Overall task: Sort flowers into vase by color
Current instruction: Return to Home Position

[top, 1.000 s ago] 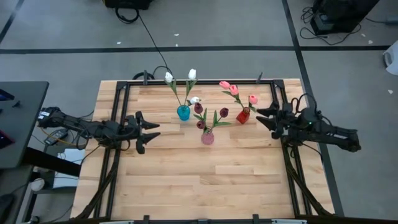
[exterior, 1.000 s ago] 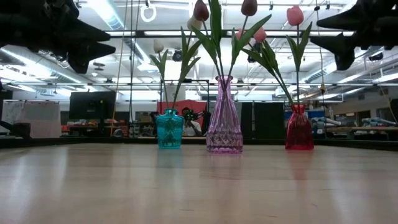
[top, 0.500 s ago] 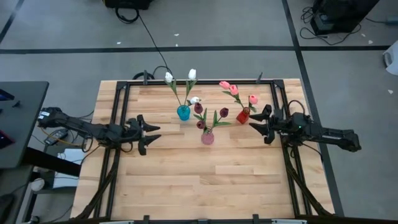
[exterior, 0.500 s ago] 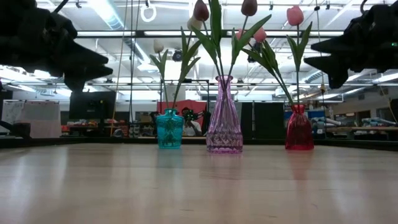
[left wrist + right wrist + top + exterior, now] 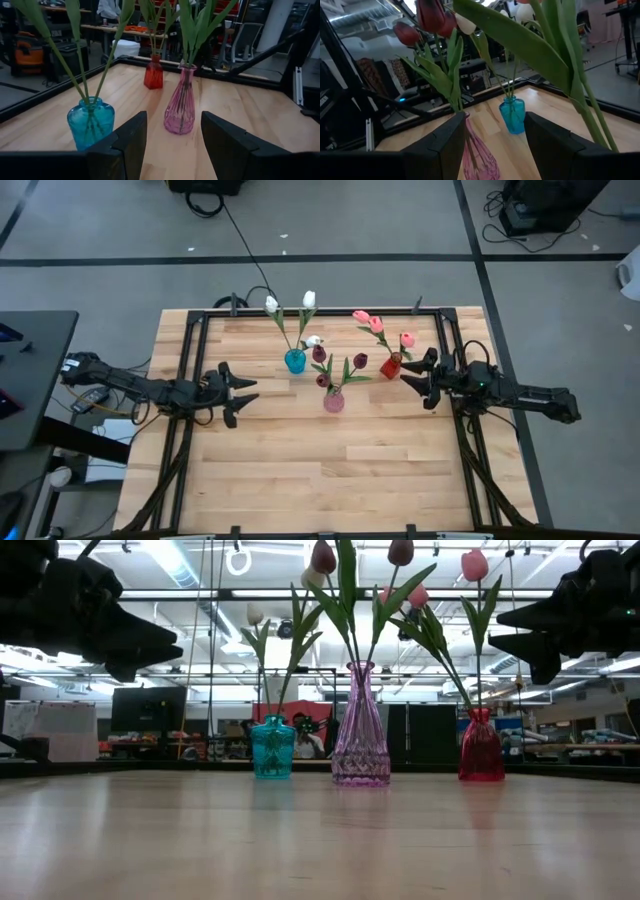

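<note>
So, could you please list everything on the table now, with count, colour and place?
blue vase: one, teal blue, left of the red vase
white tulips: three, white, in the blue vase
pink vase: one, clear pink, nearest the table's centre
maroon tulips: three, dark maroon, in the pink vase
red vase: one, red, rightmost vase
pink tulips: three, pink, in the red vase
table: one, light wood, black frame
left gripper: open, empty, over the table's left side
right gripper: open, empty, beside the red vase
</note>
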